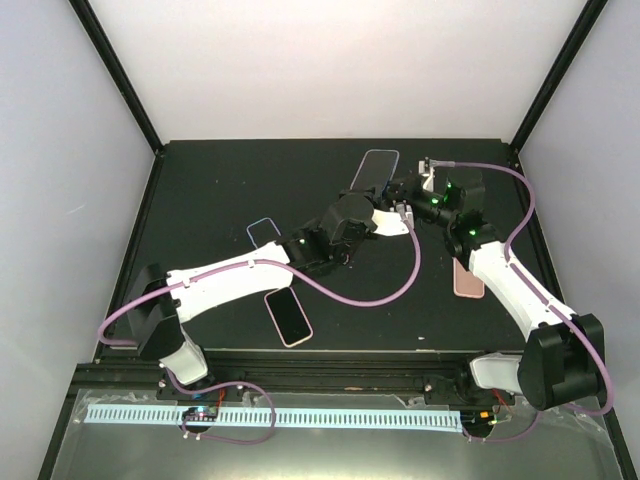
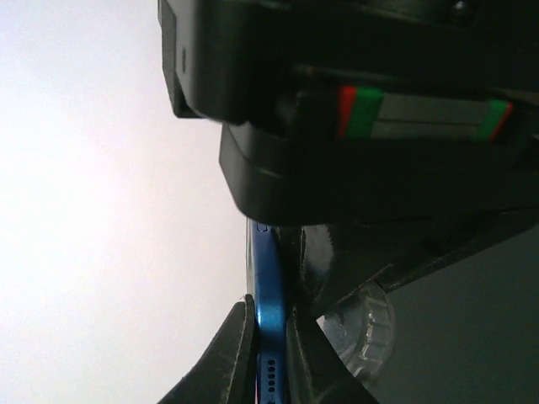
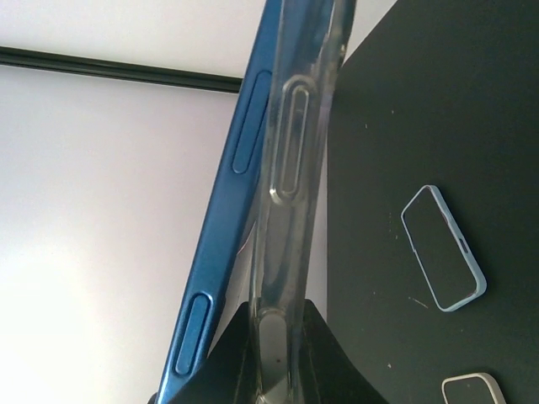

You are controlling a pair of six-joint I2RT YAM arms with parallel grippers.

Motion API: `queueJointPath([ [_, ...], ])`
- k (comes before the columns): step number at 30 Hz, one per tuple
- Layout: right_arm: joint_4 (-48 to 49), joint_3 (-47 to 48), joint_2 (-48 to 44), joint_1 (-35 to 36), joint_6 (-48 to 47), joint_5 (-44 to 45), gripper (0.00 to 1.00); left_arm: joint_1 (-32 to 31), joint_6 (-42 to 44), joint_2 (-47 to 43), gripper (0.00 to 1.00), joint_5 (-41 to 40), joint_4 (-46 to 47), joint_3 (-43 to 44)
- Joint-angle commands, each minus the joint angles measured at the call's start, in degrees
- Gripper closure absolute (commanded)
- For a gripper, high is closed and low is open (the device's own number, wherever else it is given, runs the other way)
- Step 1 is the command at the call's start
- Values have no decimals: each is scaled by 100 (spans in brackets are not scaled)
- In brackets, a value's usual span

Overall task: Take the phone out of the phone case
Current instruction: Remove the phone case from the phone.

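Observation:
A blue phone (image 1: 376,168) and its clear case are held in the air between both grippers, above the back of the table. In the right wrist view the blue phone (image 3: 221,236) has peeled away from the clear case (image 3: 290,168) at the near end, with a gap between them. My right gripper (image 3: 280,326) is shut on the clear case's edge; it shows in the top view (image 1: 407,188). My left gripper (image 2: 269,326) is shut on the blue phone's edge (image 2: 269,286), close to the right gripper in the top view (image 1: 390,212).
Other phones lie on the black table (image 1: 200,190): one in a light blue case (image 1: 262,232) at left centre, also in the right wrist view (image 3: 442,248), one in a pink case (image 1: 288,316) near the front, and a pink one (image 1: 468,278) under the right arm.

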Motion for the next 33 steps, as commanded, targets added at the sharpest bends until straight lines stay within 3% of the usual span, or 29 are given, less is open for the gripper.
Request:
queueJointPath([
  [1, 309, 122, -190, 111, -509, -694, 99, 286, -311, 53, 98, -151, -406, 187],
  [19, -682, 103, 93, -101, -1275, -144, 99, 533, -753, -443, 99, 106, -144, 603],
  [33, -804, -134, 42, -122, -1473, -51, 99, 777, -725, -580, 98, 138, 79, 953],
])
